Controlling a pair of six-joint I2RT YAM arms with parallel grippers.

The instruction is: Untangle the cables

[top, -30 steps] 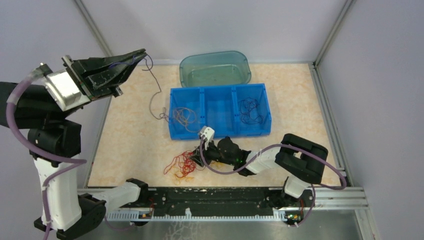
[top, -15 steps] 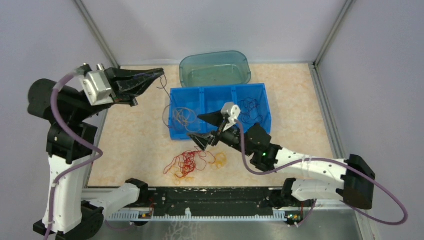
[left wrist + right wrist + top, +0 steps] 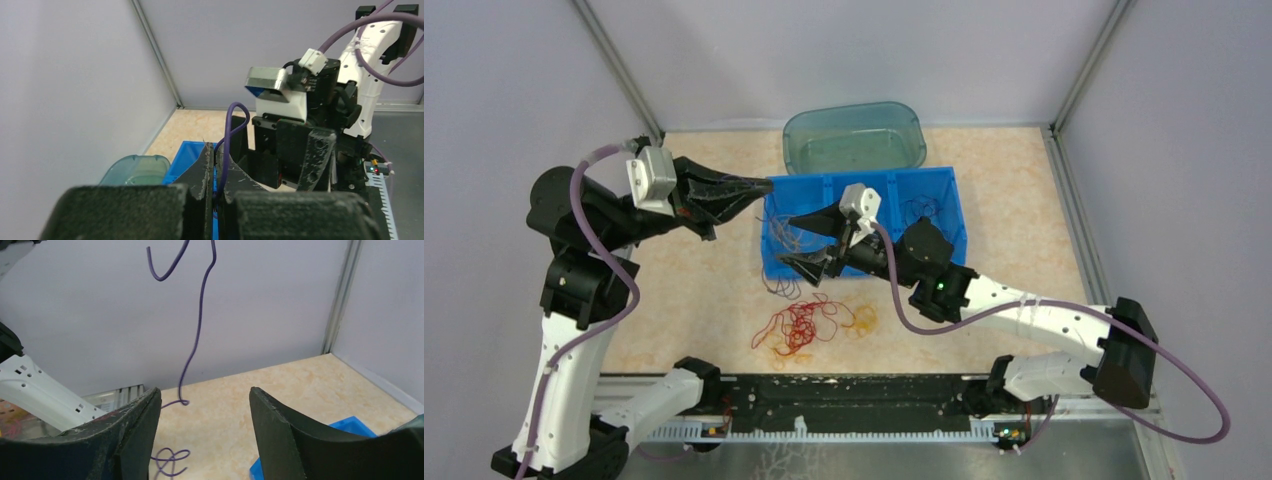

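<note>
A clump of red and yellow-orange cables [image 3: 804,325] lies on the table in front of the blue bin. My left gripper [image 3: 764,186] is shut on a thin purple cable [image 3: 776,284] and holds it over the bin's left end. The cable hangs down to the table, with a loose coil at its end. In the left wrist view the strand [image 3: 227,131] loops out between my shut fingers [image 3: 215,149]. My right gripper [image 3: 786,242] is open and empty beside the hanging cable. In the right wrist view the strand [image 3: 198,340] hangs ahead of my spread jaws [image 3: 205,390].
The blue three-compartment bin [image 3: 864,262] holds thin cables in its left compartment [image 3: 796,238] and dark ones in its right compartment [image 3: 922,215]. A teal tub [image 3: 854,135] stands behind it. Walls close in the left, back and right.
My left gripper has swung right and down to the bin's left end with the purple cable. My right gripper has left the clump and risen, open, to the bin's left compartment.
</note>
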